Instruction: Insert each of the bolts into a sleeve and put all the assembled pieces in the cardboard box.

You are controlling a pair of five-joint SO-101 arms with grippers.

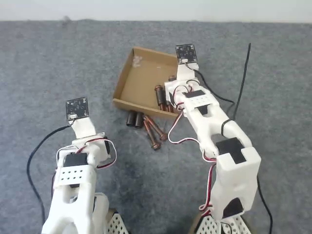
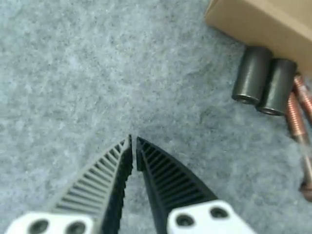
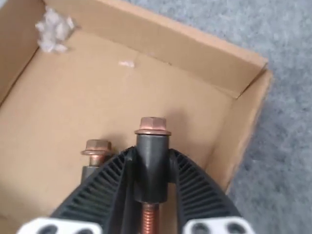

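My right gripper point(image 3: 151, 152) is shut on an assembled piece point(image 3: 152, 170), a black sleeve with a copper bolt through it, held above the floor of the cardboard box point(image 3: 161, 92). A second assembled piece point(image 3: 95, 157) lies in the box beside it. In the high view this arm reaches over the near right part of the box point(image 1: 139, 83). My left gripper point(image 2: 134, 141) is shut with nothing in it, low over the grey carpet. Two black sleeves point(image 2: 263, 80) lie side by side just outside the box point(image 2: 263, 19), with copper bolts point(image 2: 297, 117) beyond them.
The loose sleeves point(image 1: 135, 119) and bolts point(image 1: 153, 130) lie between the two arms, against the box's near wall. A bit of white fluff point(image 3: 53, 29) sits in a far corner of the box. A black cable point(image 1: 243, 78) trails right of the right arm.
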